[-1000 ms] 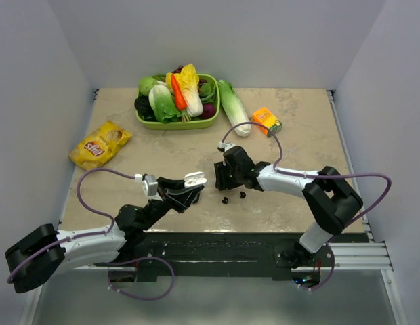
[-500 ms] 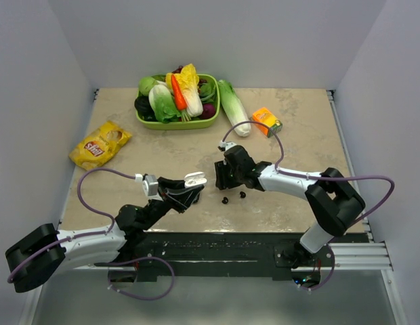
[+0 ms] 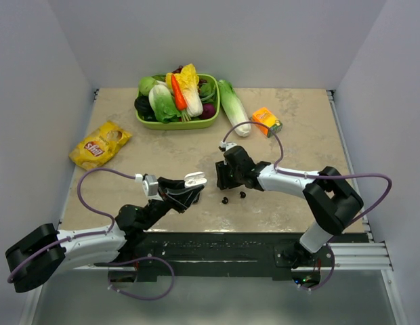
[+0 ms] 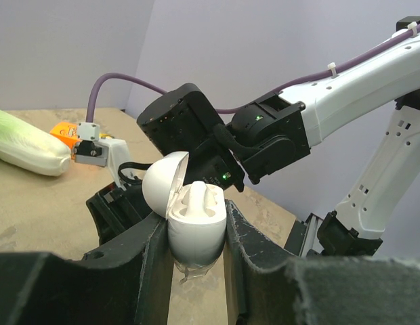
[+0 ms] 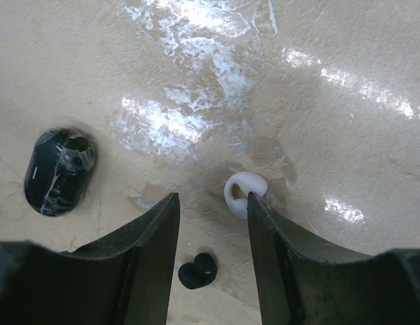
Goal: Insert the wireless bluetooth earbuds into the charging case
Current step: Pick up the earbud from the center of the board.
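Two glossy black earbuds (image 3: 225,200) (image 3: 242,195) lie loose on the mottled beige stone-look table (image 3: 298,145), near its 6 o'clock edge and just at 6 o'clock of the right gripper (image 3: 220,181). In the right wrist view we see that gripper (image 5: 211,237) pointing down at the table with its jaws spread and nothing pinched between them. One black bud (image 5: 196,271) lies in the gap between the fingers, and a black case lies outside them at 9 o'clock. A small glossy white earbud (image 5: 244,193) lies on the table right at the tip of the 3 o'clock finger; we cannot tell whether it touches.

The left gripper (image 3: 190,186), at 9 o'clock of the right one, has its jaws pressed on a white egg-shaped plastic charging case (image 4: 196,223), held upright with the domed lid hinged open. White moulded shapes fill its mouth; we cannot tell whether a bud is seated there.

At 12 o'clock stands a lime-green plastic basket (image 3: 176,126) heaped with toy vegetables, with a long pale-green toy cabbage (image 3: 234,108) at its 3 o'clock. A small orange carton (image 3: 266,121) lies at 1 o'clock, its print too small to read. A yellow crisp bag (image 3: 100,144) lies at 10 o'clock with a red logo whose lettering we cannot make out.
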You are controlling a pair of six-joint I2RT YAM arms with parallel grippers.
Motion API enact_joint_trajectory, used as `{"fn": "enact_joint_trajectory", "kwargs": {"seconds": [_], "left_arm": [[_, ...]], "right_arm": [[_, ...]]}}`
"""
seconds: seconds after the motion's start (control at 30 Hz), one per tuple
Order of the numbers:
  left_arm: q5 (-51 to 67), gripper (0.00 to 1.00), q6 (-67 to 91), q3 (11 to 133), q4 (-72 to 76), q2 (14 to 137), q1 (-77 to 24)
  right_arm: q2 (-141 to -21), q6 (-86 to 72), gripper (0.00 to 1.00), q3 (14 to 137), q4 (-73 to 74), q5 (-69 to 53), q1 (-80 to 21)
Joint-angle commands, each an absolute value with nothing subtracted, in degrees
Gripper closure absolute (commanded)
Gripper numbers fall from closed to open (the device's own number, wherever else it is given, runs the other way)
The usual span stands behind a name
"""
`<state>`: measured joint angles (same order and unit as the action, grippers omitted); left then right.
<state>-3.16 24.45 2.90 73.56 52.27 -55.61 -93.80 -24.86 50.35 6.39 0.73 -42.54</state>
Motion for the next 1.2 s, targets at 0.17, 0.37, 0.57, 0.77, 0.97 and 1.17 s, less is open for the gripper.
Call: {"fn": "enact_joint_trajectory", "kwargs": {"seconds": [0.17, 0.37, 0.57, 0.77, 0.97, 1.17], "left_arm": [[-2.90, 1.00, 23.99, -14.94, 87.54, 52.82, -55.90], [-2.90, 1.00, 24.17, -14.94, 87.54, 52.91, -55.90], [-2.90, 1.00, 24.26, -14.77, 87.80, 53.44, -55.90], [-2.55, 1.00, 24.43, -14.77, 88.94, 54.58, -55.90], [-2.55, 1.00, 24.61, -14.77, 89.21, 54.93, -55.90], [-2.37, 1.00, 24.61, -14.59, 89.21, 54.93, -55.90]], "right_arm": [[-95.54, -25.22, 0.56, 48.52, 7.38, 5.45, -41.57], [-95.98, -25.22, 0.61, 48.87, 7.21, 6.68, -41.49], [-95.27, -25.22, 0.72, 48.96, 7.56, 8.87, -41.40], [-94.57, -25.05, 0.78, 48.96, 8.09, 10.19, -41.40], [-93.25, -24.79, 0.65, 49.13, 9.58, 13.00, -41.40], [-92.46, -24.17, 0.64, 49.04, 10.11, 14.15, -41.48]]}}
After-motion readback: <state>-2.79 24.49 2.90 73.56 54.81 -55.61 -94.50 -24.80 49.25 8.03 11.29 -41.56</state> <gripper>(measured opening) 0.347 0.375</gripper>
